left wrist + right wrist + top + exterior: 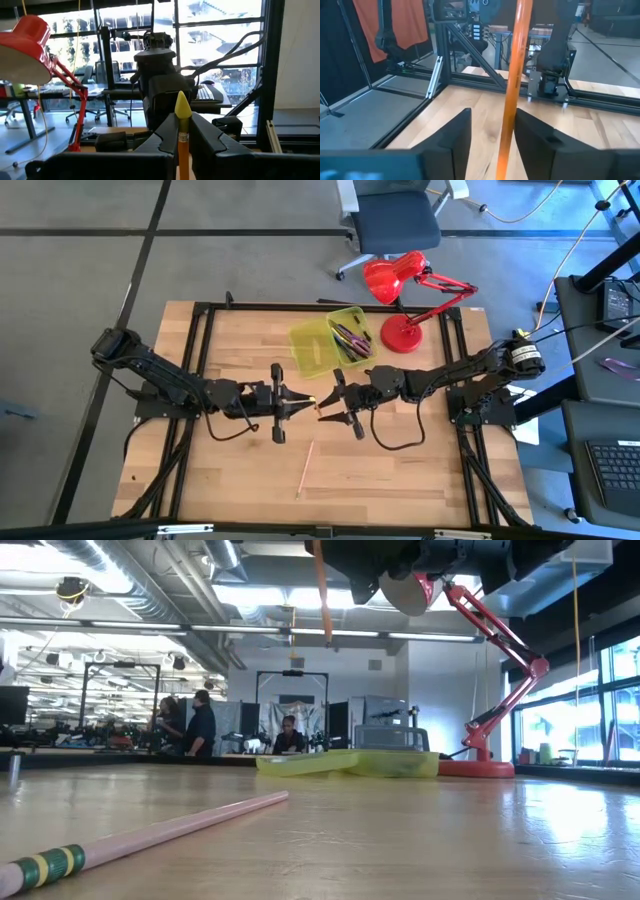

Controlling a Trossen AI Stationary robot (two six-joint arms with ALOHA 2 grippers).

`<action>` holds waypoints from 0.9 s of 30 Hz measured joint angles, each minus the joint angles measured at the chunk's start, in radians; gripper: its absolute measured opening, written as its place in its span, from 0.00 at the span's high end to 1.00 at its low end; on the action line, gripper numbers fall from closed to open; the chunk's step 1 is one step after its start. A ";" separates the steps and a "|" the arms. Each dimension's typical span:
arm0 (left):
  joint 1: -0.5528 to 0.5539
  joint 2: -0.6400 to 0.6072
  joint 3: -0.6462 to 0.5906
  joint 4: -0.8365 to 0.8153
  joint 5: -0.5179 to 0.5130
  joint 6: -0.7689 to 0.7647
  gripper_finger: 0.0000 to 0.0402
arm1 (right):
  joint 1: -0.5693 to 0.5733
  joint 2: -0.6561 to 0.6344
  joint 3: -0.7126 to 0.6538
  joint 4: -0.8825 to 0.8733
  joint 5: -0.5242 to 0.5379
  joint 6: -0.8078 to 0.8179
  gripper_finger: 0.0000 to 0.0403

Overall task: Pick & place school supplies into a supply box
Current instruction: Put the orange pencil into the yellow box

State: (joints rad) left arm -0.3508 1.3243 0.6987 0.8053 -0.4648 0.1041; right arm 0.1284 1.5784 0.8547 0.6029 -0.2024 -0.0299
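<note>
Orange pencil [318, 405] hung mid-frame above the table, pinched by the left gripper [303, 402]; the right gripper [330, 409] stood parted around it. Light, stiff, slick: best taken mid-shaft. Supply box [312, 348] lay upper-centre.

Two dark jointed arms [170, 380] – black cables looping beneath, yellow-marked joint on the right arm [470, 370].
</note>
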 joint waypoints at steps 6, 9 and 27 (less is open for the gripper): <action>0.000 0.000 0.000 0.008 0.000 0.007 0.95 | 0.000 0.000 0.000 -0.001 0.002 0.000 0.73; 0.000 0.000 0.000 0.008 0.000 0.006 0.95 | 0.000 0.000 0.000 -0.001 0.003 -0.014 0.80; -0.002 0.000 0.000 0.006 -0.009 -0.012 0.72 | 0.001 0.000 0.000 -0.004 0.048 -0.028 0.92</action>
State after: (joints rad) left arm -0.3527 1.3239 0.6987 0.8110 -0.4740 0.0924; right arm 0.1291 1.5784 0.8547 0.5987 -0.1539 -0.0582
